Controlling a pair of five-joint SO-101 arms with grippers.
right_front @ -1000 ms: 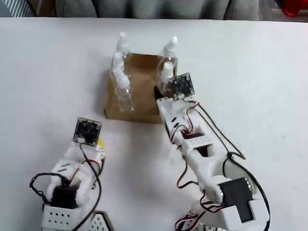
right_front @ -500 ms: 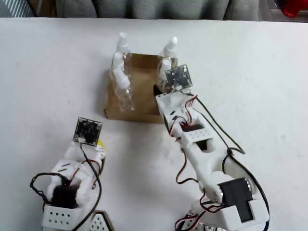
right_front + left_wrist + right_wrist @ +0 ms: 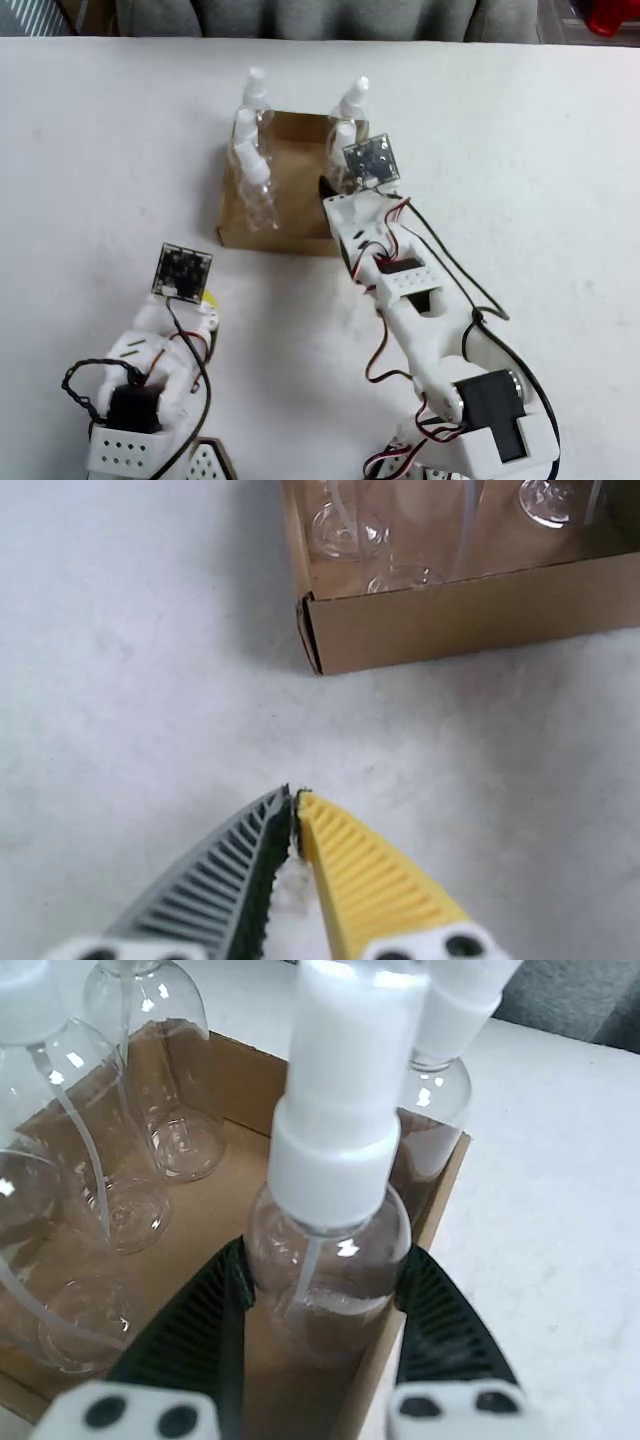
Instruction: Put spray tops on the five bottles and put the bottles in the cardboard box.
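"What has the right gripper (image 3: pixel 328 1260) got hold of?"

"A clear bottle (image 3: pixel 340 1222) with a white spray top (image 3: pixel 345 1110). It's pinched at the shoulder between the two black fingers. It stands upright inside the cardboard box (image 3: pixel 436 1205), close to the side wall."

"And past that one?"

"Just beyond the fingertips there's a second bottle (image 3: pixel 437 1110) in the far corner, its top on. Off to the hand's side, across the box floor, three more bottles (image 3: pixel 92 1165) stand along the opposite wall."

"What about the left gripper (image 3: pixel 293 800)?"

"Closed tight. The grey and yellow fingers meet at the tips with nothing between them, low over the white table (image 3: pixel 120 680). A corner of the box lies ahead of the tips, apart from them."
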